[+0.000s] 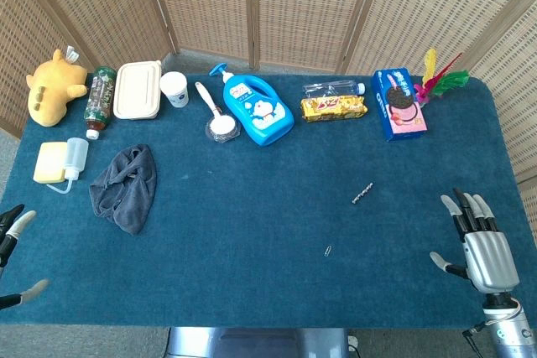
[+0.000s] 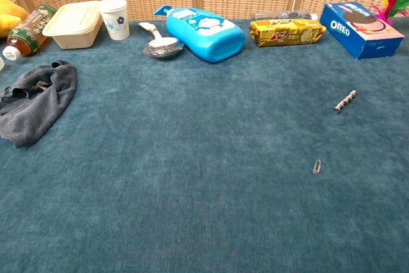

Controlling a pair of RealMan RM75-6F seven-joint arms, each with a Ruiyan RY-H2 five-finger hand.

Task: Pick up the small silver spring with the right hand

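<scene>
The right robot hand (image 1: 485, 245) was seen held palm-open with its fingers spread and nothing gripped, near the front right corner of the blue-carpeted surface (image 1: 252, 232). The small silver spring (image 1: 362, 194) was found lying flat and slanted, ahead of that hand and well to its left, with bare carpet all around it. A paper clip (image 1: 328, 251) was noted nearer the hand's level, also to its left and apart from the spring; a mistaken grab at it was judged possible. The slim spring was judged likely to roll or be pressed into the pile under blunt fingertips. The surface's right edge was seen just beside the hand, so free room was judged to lie leftward and forward. The Oreo box (image 1: 399, 103) stood well beyond. The left robot hand (image 1: 12, 249) was only partly shown; it was open and held nothing.
</scene>
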